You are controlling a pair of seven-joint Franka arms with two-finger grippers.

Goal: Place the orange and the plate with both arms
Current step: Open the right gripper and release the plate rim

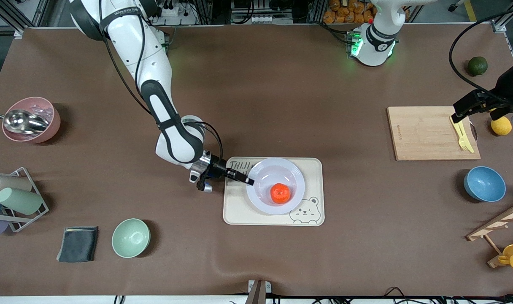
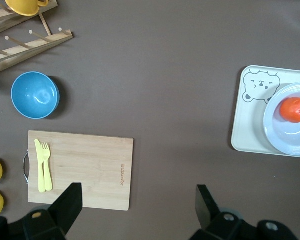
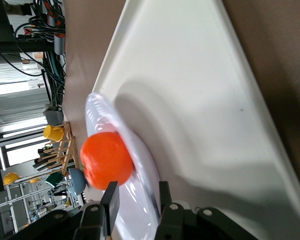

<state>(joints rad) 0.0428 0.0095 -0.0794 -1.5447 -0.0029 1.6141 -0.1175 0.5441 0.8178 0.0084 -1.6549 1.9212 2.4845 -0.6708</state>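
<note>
The orange (image 1: 280, 193) lies in the middle of the pale plate (image 1: 260, 199), which rests on the cream bear-print tray (image 1: 239, 213) at mid-table. My right gripper (image 1: 250, 181) is low at the plate's rim on the side toward the right arm's end. In the right wrist view its fingers (image 3: 110, 197) stand apart, one over and one under the rim (image 3: 140, 167), with the orange (image 3: 106, 159) just past them. My left gripper (image 1: 457, 116) hangs open and empty over the wooden board's edge; its view shows the plate (image 2: 285, 137) and orange (image 2: 295, 109) far off.
A wooden board (image 1: 425, 133) with a yellow fork and knife (image 1: 462, 135), a lemon (image 1: 501, 126), a dark green fruit (image 1: 477, 66), a blue bowl (image 1: 484, 184) and a wooden rack (image 1: 499, 228) lie toward the left arm's end. A green bowl (image 1: 130, 237), grey cloth (image 1: 78, 243), cup rack (image 1: 12, 198) and pink bowl (image 1: 31, 120) lie toward the right arm's end.
</note>
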